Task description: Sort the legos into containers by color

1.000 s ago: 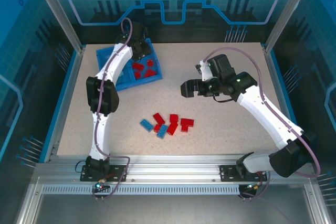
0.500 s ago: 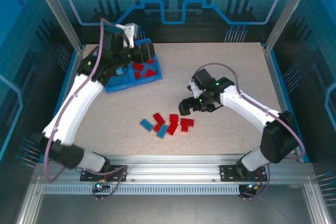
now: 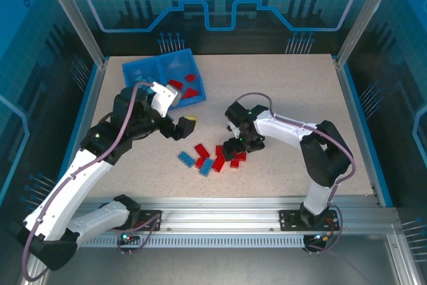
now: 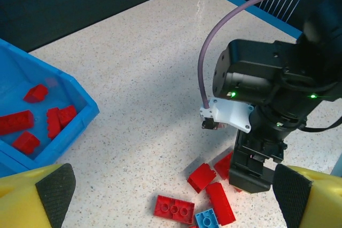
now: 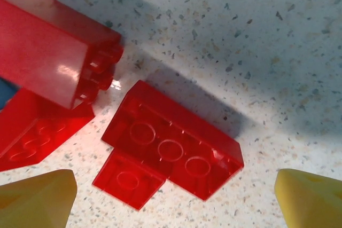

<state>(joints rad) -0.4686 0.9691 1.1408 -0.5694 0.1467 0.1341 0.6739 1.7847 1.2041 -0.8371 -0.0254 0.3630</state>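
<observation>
Since a second ago the left gripper (image 3: 185,127) has pulled back off the tray (image 3: 141,70) and now hangs over bare table (image 3: 287,85), just left of the loose legos (image 3: 213,158). The right gripper (image 3: 235,146) has dropped onto that pile. In the left wrist view the left gripper (image 4: 173,188) stands spread wide and holds nothing. Its yellow fingers (image 4: 51,193) carry black pads. The right wrist view is close up: the right gripper (image 5: 173,198) is spread too, its blunt yellow fingertips (image 5: 37,198) either side of a flat red brick (image 5: 171,150) without touching it. That brick is glossy and opaque, with round tubes in its upturned underside and a smaller stepped plate at its corner. A taller red block (image 5: 53,62) lies tipped beside it. Only the top view makes out both light blue bricks (image 3: 185,159) at the pile's left edge. The left wrist camera alone looks into the tray (image 4: 80,97) from the side — thin-walled blue plastic, several red bricks (image 4: 32,124) scattered in one compartment. It also shows the right gripper (image 4: 251,172) as a black block over the pile. The tabletop is pale, speckled like stone.
</observation>
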